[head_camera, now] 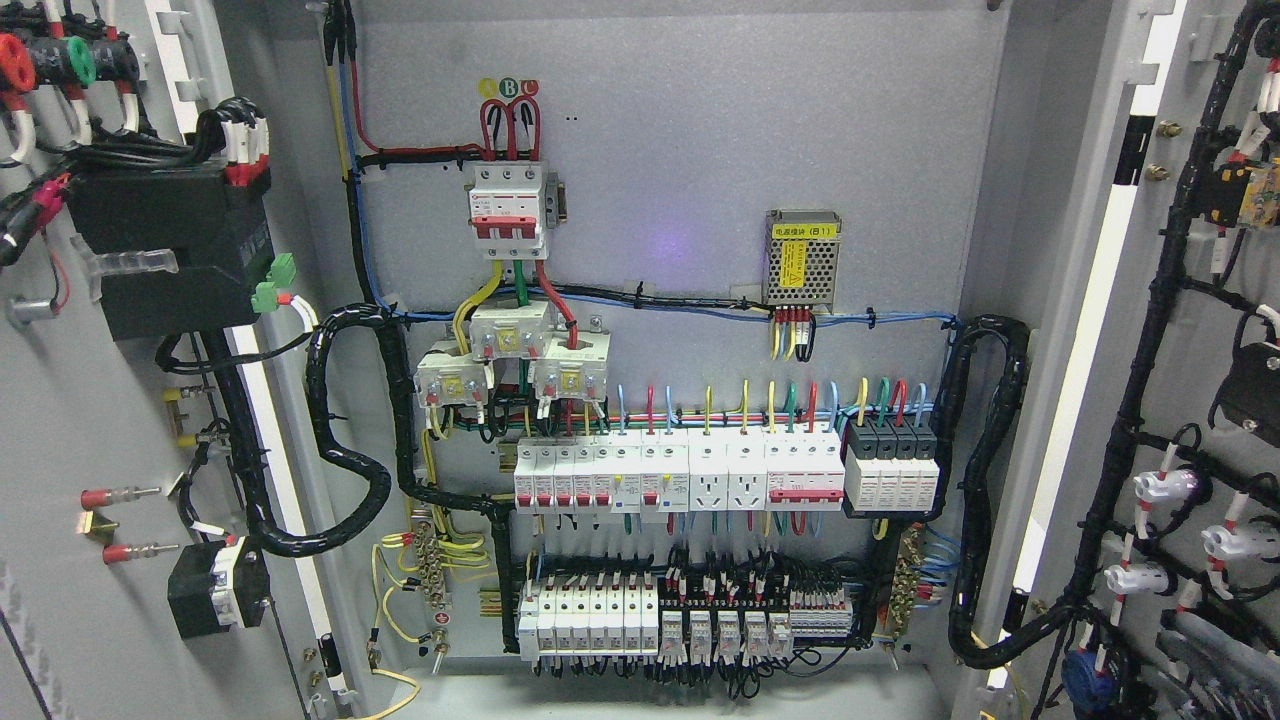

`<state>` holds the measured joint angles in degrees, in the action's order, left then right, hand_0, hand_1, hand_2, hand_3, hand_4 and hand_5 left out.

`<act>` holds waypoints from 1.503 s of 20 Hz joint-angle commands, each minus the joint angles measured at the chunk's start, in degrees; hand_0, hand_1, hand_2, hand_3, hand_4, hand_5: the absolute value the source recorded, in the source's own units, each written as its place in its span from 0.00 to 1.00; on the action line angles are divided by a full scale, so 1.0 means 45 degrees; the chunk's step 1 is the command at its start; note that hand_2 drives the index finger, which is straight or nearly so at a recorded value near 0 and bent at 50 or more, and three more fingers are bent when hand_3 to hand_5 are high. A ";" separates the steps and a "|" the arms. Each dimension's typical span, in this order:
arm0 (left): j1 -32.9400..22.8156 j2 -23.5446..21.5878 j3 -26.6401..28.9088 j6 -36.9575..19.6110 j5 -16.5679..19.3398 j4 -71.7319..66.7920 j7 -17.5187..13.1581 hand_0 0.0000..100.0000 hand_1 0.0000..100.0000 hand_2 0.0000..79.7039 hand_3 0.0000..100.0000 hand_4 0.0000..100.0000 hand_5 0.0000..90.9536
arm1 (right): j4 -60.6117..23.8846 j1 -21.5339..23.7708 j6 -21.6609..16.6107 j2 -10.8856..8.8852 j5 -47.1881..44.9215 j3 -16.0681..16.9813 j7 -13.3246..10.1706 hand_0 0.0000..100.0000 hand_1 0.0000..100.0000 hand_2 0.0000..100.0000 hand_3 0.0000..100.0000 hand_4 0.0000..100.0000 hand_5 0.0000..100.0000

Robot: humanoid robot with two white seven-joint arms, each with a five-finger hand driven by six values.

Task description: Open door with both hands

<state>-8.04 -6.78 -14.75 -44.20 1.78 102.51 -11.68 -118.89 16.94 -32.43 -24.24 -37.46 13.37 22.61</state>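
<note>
Two doors stand swung wide, the left door filling the left edge of the frame and the right door filling the right edge, both showing their wired inner faces. The right hand's grey fingers show at the lower right edge; the left hand is out of view, so how its fingers sit cannot be told. Between the doors, the grey back panel of the cabinet is fully in view. Upper centre, one red-and-white main breaker takes three looped wires from above. Just right of centre sits one small mesh-cased power supply with a yellow label. Below the breaker, three white blocks cluster in a triangle. Across the middle runs one long row of breakers with two sockets among them, and a second row of switches and relays lines the bottom. Two thick black cable bundles loop out, one toward the left door, one toward the right.
</note>
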 commanded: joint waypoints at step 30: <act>-0.0908 0.0667 0.4410 -1.0431 -0.0963 0.1126 0.0056 0.12 0.56 0.00 0.00 0.00 0.00 | 0.0541 0.0258 0.0391 -0.0238 -0.1987 0.1268 0.0014 0.10 0.13 0.00 0.00 0.00 0.00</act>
<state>-11.95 -3.80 1.12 -44.26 -1.61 107.19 -11.43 -116.88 17.42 -30.63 -25.45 -44.39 17.91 22.70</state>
